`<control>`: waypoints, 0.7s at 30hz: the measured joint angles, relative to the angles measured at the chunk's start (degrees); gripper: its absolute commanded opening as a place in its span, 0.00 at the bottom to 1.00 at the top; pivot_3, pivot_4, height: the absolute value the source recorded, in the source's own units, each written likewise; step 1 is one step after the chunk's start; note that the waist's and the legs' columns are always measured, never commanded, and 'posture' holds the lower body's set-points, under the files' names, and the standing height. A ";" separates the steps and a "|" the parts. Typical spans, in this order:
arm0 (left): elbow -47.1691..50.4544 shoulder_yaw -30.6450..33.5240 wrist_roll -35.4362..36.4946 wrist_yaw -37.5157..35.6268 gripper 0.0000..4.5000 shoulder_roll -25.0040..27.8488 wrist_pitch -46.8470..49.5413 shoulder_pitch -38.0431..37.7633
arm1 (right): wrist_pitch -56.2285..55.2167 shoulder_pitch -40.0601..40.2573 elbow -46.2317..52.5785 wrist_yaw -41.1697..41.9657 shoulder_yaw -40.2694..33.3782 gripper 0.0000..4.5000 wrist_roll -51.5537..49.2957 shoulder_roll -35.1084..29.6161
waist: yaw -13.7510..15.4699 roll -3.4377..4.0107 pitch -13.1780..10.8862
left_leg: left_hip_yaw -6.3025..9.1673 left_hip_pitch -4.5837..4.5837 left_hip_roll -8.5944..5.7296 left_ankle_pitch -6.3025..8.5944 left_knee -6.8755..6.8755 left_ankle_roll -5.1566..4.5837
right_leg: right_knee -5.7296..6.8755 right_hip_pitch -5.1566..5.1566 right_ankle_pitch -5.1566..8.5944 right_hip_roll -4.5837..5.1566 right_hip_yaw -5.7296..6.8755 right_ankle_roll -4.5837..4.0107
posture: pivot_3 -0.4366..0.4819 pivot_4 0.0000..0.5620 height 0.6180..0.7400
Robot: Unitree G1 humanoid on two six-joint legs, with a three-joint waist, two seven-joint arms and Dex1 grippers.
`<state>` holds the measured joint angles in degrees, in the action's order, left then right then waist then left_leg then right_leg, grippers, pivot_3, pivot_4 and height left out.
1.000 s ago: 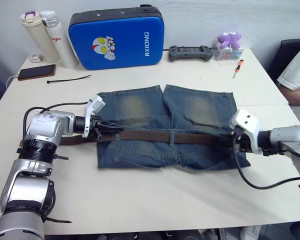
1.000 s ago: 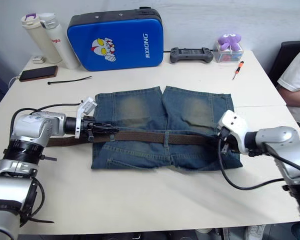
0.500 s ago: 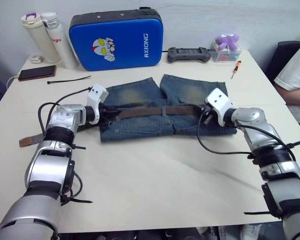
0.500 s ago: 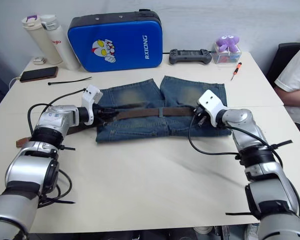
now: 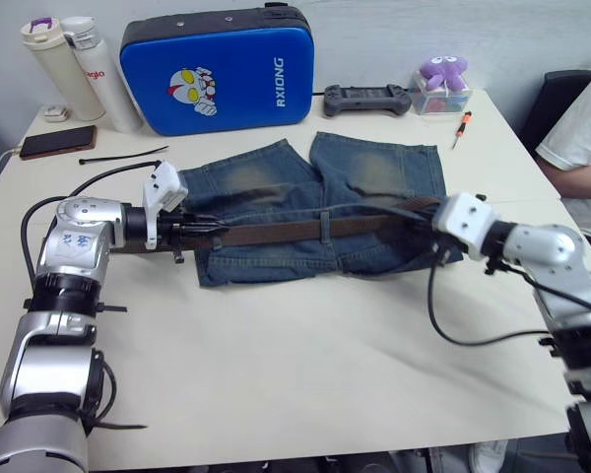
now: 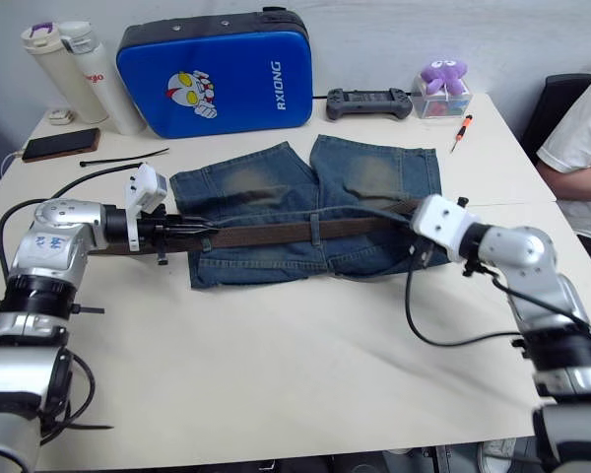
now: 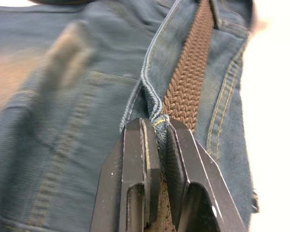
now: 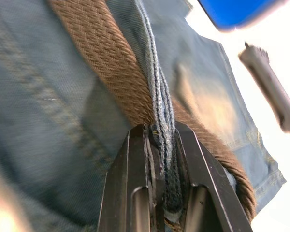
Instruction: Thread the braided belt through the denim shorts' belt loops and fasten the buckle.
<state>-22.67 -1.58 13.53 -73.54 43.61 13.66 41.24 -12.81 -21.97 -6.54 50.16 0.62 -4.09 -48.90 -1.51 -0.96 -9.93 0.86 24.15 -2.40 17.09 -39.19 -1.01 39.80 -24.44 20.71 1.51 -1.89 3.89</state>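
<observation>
The denim shorts (image 5: 276, 187) are in the middle of the table, waistband toward me and held up off it. Along that waistband runs the braided belt (image 5: 276, 233), which passes under a centre belt loop (image 5: 324, 225). At the waistband's left end my left gripper (image 5: 205, 231) is shut on a fold of denim (image 7: 153, 108), the belt (image 7: 191, 77) lying beside its fingers. My right gripper (image 5: 431, 225) is shut on the denim edge (image 8: 157, 96) at the right end, where the belt (image 8: 106, 63) runs just behind. The buckle is out of view.
At the back stand a blue case (image 5: 212, 69), two bottles (image 5: 74, 69), a game controller (image 5: 366, 99) and a purple plush (image 5: 438, 74). A phone (image 5: 51, 141), black cable tie (image 5: 123, 156) and screwdriver (image 5: 459, 128) lie nearby. A person's sleeve (image 5: 576, 138) is at the right edge.
The camera has shifted. Over the second, both grippers have kept their hold and moved the shorts away from me, closer to the blue case.
</observation>
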 measured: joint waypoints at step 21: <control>33.73 -3.65 2.45 -5.38 0.11 11.19 -3.07 -32.15 | -39.50 42.39 2.80 1.20 -10.06 0.11 0.62 -5.84 | 0.01 0.23 -0.11 | -0.03 -2.39 0.06 0.49 1.16 -0.67 | -1.57 2.54 0.08 -0.04 -0.06 -0.12 | 0.48 0.27 1.00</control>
<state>11.05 -5.24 15.98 -78.93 54.80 10.58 9.09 -52.31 20.42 -3.74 51.36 -9.44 -3.47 -54.74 -1.50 -0.73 -10.05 0.83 21.76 -2.34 17.58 -38.03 -1.68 38.23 -21.89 20.79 1.46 -1.95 3.77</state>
